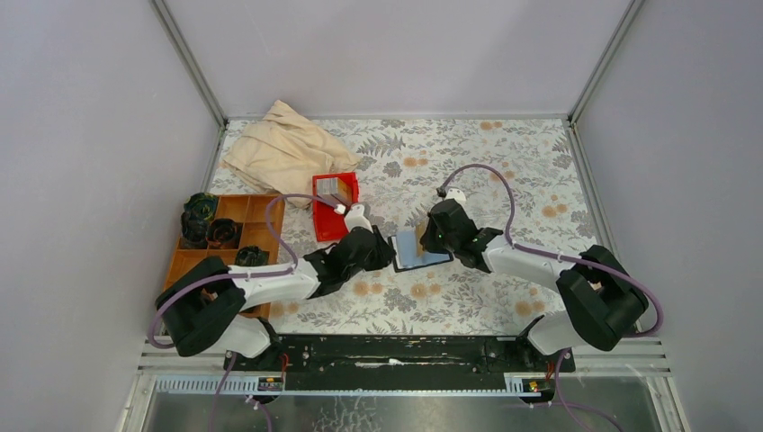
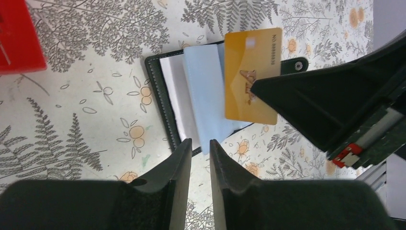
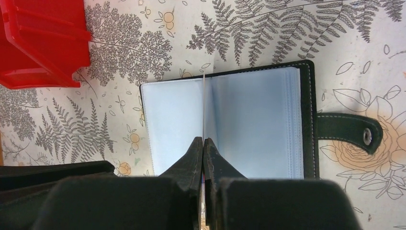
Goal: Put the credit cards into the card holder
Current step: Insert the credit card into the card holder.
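1. Card holder [image 3: 258,120] lies open and flat on the counter [image 1: 468,297] between my two arms, with its clasp tab [image 3: 347,132] out to one side.
2. My right pincer [image 3: 204,143] is closed tight on a tan credit card [image 2: 251,72], gripping it by one edge. The card stands edge-on over the pale sleeves [image 3: 174,120]; I cannot tell whether it touches them.
3. My left pincer [image 2: 201,146] is parted only a crack with nothing between its jaws, its tips just beside the holder's edge.
4. I judge the card light, stiff and slick. An edge grip suits it, but it could pivot or slip if the leading edge catches.
5. The sleeves look thin and floppy, and the holder looks light enough to skid. I'd pin it with the left pincer while feeding the card in.
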Controlling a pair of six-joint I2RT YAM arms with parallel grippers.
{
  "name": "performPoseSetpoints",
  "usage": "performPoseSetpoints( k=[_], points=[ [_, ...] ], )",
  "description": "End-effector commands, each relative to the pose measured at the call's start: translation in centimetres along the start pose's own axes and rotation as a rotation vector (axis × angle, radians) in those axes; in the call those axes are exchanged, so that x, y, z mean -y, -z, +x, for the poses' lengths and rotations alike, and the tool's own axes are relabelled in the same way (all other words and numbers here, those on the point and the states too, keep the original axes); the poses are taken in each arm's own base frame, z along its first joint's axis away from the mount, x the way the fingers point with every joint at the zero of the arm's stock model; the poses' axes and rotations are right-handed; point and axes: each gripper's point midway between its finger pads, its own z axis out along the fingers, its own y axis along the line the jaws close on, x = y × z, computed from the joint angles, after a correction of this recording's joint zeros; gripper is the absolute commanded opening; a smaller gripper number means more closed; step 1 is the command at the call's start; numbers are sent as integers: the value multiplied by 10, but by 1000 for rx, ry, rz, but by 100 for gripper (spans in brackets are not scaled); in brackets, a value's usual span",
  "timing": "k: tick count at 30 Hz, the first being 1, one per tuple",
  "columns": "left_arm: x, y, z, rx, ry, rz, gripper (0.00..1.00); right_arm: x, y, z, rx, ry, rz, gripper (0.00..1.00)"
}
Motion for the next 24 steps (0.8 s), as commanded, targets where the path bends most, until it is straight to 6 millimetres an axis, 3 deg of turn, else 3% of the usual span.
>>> performPoseSetpoints(
  k=[1, 11, 24],
  points=[
    [15, -7, -10, 23, -31, 13, 28, -27, 0, -15, 42, 8, -72, 0],
    [24, -27, 1, -20, -18, 35, 28, -28, -6, -5, 25, 15, -69, 0],
    [22, -34, 0, -20, -30, 7, 28, -31, -8, -2, 21, 19, -77, 0]
  ],
)
